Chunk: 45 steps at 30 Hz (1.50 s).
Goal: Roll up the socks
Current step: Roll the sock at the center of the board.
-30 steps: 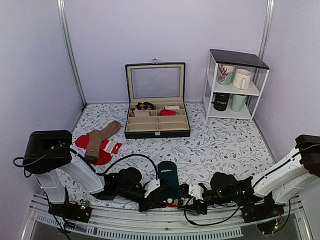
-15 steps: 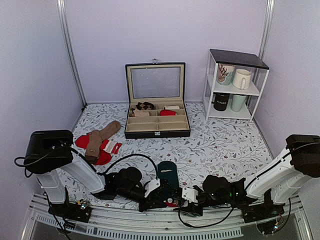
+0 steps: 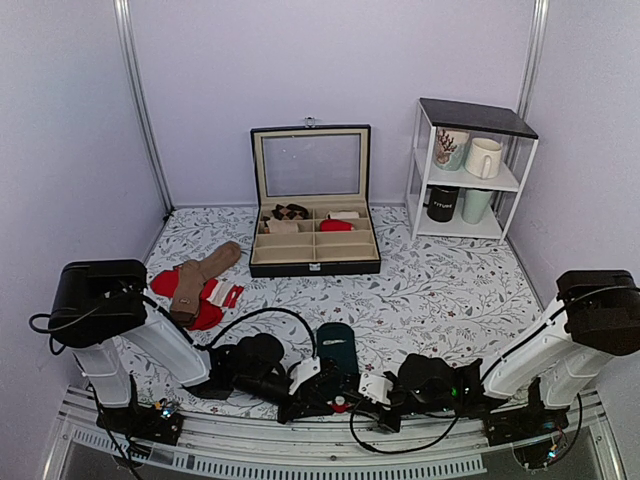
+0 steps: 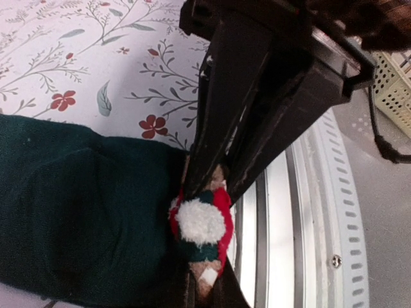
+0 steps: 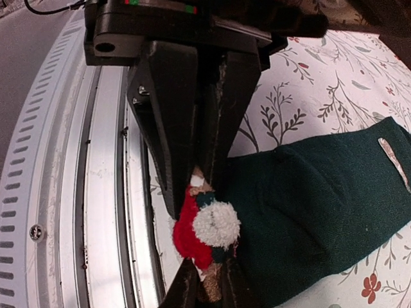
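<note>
Two claws meet on one spot. My left gripper [image 4: 207, 183] has its fingers drawn nearly together, pinching the near end of the dark teal-green knitted socks [image 4: 77, 212], right where a red-and-white fluffy pompom [image 4: 200, 221] sits just past the tips. My right gripper [image 5: 200, 176] is narrowed to the same slit on that tufted end, coming in from the opposite side. I think it has fabric between the pads, though the tuft hides the contact itself.

Overhead, the socks lie flat and stretch away from both claws across the white floral tablecloth [image 3: 440, 290]. A silver ribbed rail [image 5: 96, 192] runs just in front of the claws at the table's near edge. Tan-brown socks [image 3: 195, 280] lie over red socks [image 3: 165, 283], well apart, beyond the left claw's outer side.
</note>
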Each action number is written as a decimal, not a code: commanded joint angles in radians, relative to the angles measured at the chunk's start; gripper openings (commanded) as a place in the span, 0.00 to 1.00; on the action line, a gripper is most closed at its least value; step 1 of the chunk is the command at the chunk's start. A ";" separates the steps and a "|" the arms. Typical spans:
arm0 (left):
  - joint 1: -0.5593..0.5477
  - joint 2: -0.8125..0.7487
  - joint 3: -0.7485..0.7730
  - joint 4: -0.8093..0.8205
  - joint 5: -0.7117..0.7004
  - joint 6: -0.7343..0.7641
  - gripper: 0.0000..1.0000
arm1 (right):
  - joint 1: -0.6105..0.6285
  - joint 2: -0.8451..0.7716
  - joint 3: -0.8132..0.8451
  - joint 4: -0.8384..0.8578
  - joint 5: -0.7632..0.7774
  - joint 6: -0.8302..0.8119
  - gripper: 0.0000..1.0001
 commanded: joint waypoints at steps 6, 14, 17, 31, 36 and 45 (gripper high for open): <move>0.003 -0.046 -0.022 -0.173 -0.098 0.037 0.07 | -0.005 0.076 -0.004 -0.089 -0.047 0.185 0.03; -0.047 -0.290 -0.044 -0.243 -0.237 0.167 0.31 | -0.076 0.044 0.002 -0.173 -0.244 0.315 0.03; -0.070 -0.319 -0.052 -0.232 -0.255 0.214 0.33 | -0.131 0.057 0.021 -0.215 -0.354 0.357 0.03; -0.102 -0.174 -0.053 -0.098 -0.228 0.240 0.34 | -0.264 0.154 0.125 -0.410 -0.601 0.407 0.04; -0.102 -0.145 -0.057 -0.077 -0.220 0.233 0.34 | -0.283 0.154 0.129 -0.421 -0.612 0.405 0.04; -0.104 -0.096 -0.063 -0.066 -0.224 0.214 0.33 | -0.285 0.172 0.139 -0.434 -0.633 0.394 0.04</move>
